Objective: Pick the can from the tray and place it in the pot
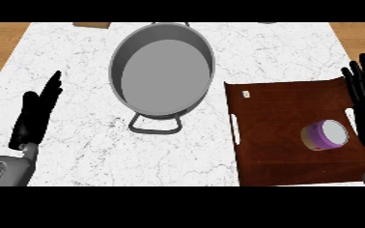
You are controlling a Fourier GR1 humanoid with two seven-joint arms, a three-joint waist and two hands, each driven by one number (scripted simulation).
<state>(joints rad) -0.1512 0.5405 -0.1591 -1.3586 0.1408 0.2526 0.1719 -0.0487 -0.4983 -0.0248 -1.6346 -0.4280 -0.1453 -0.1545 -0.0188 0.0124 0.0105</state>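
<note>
- Can (325, 135) is seen standing upright on the tray (278, 125), in the tray's right half and nearer its lower edge. Its purple end is turned up.
- The right hand (355, 87) is shown at the view's right edge, above the tray's right side. Its fingers are straight, held close together and pointed up the view, and nothing is gripped by them.
- The can is placed just to the left of this hand, below the fingertips and level with the hand's lower part. No finger is curled round it, and whether the can is touched by the hand cannot be told.
- The left hand (35, 113) is held at the view's left, over the counter (71, 58). It is resting open, with fingers straight, together and pointed up. It is well apart from the can, with the pot between them.
- The pot (118, 67) is set on the counter in the middle of the view, to the upper left of the tray and just beside the tray's upper left corner. Its grey inside is fully in view, and one loop handle (155, 125) is turned toward the lower edge.
- A pale slot (234, 128) is cut along the tray's left side, and a small white mark (246, 94) is seen near its upper left corner.
</note>
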